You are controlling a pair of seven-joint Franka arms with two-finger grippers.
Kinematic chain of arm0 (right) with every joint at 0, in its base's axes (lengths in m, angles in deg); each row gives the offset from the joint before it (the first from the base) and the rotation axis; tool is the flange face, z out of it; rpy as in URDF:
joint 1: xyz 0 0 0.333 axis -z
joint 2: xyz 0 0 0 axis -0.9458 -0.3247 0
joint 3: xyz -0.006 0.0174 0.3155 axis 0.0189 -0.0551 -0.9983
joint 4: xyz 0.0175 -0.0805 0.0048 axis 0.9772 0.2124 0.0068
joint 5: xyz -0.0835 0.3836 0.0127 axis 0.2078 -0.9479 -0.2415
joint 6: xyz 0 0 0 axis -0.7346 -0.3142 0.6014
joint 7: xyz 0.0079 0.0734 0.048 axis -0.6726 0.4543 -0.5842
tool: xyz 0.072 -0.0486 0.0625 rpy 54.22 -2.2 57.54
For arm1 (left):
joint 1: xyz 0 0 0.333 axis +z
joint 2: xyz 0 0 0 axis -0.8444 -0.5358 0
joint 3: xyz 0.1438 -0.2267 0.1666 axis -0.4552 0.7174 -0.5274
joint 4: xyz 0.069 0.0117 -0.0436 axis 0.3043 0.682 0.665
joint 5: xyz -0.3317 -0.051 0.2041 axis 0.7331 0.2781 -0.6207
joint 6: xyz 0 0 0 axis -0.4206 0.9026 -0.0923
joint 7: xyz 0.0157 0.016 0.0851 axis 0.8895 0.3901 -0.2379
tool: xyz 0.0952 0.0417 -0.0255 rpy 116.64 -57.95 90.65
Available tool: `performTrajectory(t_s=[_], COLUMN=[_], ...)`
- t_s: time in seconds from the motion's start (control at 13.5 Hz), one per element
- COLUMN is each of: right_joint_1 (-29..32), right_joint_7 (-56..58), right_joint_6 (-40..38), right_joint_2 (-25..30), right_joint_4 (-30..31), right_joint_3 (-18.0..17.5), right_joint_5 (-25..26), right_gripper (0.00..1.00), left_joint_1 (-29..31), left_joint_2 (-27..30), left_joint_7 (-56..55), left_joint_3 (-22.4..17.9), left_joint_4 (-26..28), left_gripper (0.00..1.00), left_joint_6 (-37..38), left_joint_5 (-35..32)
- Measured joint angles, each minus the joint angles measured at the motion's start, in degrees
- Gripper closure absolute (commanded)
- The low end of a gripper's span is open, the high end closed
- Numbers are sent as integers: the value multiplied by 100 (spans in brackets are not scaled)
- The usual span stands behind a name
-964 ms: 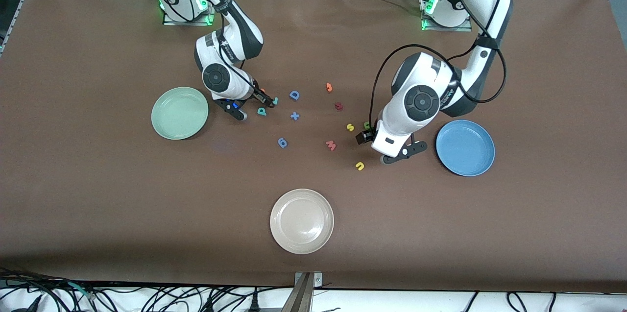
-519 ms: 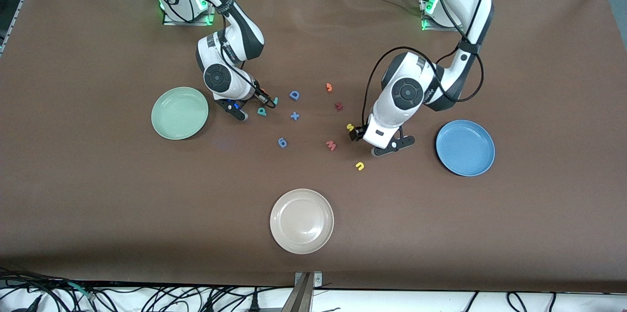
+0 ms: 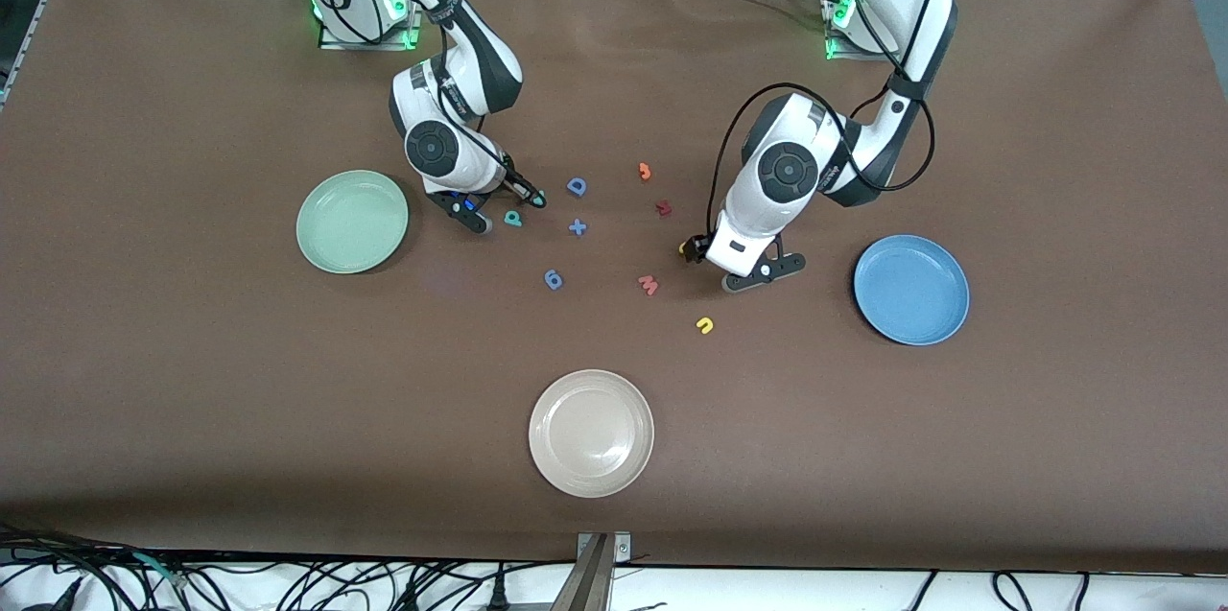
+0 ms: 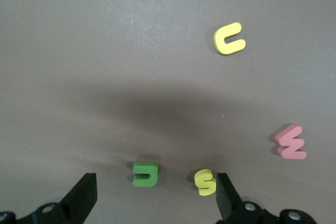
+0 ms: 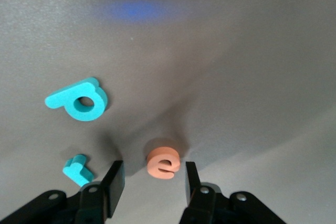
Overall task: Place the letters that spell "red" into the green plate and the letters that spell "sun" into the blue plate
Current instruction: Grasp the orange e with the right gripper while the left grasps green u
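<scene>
Three round, shallow-rimmed plates lie on the brown, matte worktop (image 3: pixel 192 400), with twelve small foam pieces scattered between them.

The cream-white plate (image 3: pixel 591 434) lies nearest the worktop's camera-side edge, around its middle. Farther in lies the yellow "u" (image 3: pixel 705 325), then the blue "6" (image 3: pixel 554 280) and the salmon "w" (image 3: pixel 649 285). The blue plate (image 3: pixel 911 290) lies toward the left arm's end and the green plate (image 3: pixel 352 222) toward the right arm's end; neither holds a letter.

The left hand (image 4: pixel 156 195) is low over the worktop, its fingers wide apart. The yellow "s" (image 4: pixel 205 182) and the dark green "n" (image 4: pixel 145 174) lie flat between them, untouched. A second ago this hand was closer to the blue plate and the "n" showed from the front; now the arm covers it.

Farther in lie the blue plus (image 3: pixel 577 227) and the teal "d" (image 3: pixel 513 219).

The right hand (image 5: pixel 152 174) is down at the worktop just beside the "d". Its fingers stand apart on either side of the orange "e" (image 5: pixel 164 162), with a gap showing at one finger. The thin teal "r" (image 5: pixel 79 170) lies just outside them. This hand has shifted slightly toward the left arm's end.

Toward the edge where the bases stand lie the dark red piece (image 3: pixel 663 207), the blue "D" (image 3: pixel 576 186) and the orange hooked piece (image 3: pixel 645 172).
</scene>
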Motion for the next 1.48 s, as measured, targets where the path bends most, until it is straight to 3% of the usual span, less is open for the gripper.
performTrajectory(t_s=[0.3, 0.96, 1.26, 1.48], right_joint_1=[0, 0, 0, -1], right_joint_7=[0, 1, 13, 31], right_joint_6=[38, 36, 29, 26], right_joint_2=[-18, -10, 14, 14], right_joint_4=[6, 6, 3, 3], right_joint_3=[0, -1, -3, -4], right_joint_5=[-11, -12, -7, 112], right_gripper=[45, 46, 46, 46], left_joint_1=[-69, -155, -183, -235], left_joint_2=[1, 74, 74, 76], left_joint_7=[32, 48, 47, 45], left_joint_3=[3, 3, 3, 4], left_joint_4=[444, 681, 1078, 1175], left_gripper=[0, 0, 0, 0], left_joint_6=[-697, -758, -1423, -1523], left_joint_5=[-7, -234, -238, -238])
